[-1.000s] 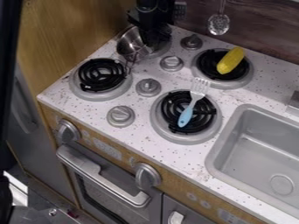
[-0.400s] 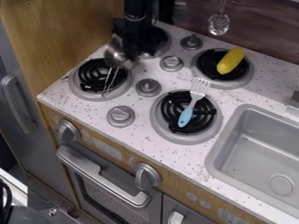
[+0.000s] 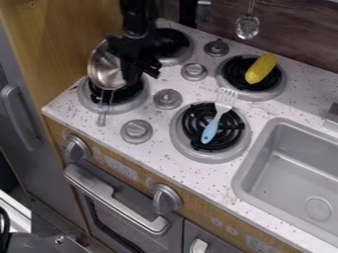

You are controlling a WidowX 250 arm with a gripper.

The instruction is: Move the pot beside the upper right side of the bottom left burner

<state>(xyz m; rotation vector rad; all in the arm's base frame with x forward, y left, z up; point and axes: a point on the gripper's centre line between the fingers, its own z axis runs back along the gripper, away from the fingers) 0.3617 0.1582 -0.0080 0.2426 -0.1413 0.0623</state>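
metal pot [image 3: 106, 69]: tilted, just left of jaws | jaws: pinching its rim, we judge | likely light, stiff, slippery | we'd grip rim; thin handle [image 3: 102, 119] below jaws could twist

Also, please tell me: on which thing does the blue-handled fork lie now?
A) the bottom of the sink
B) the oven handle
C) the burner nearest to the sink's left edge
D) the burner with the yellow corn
C: the fork lies across the black coils of that burner, beside the sink.
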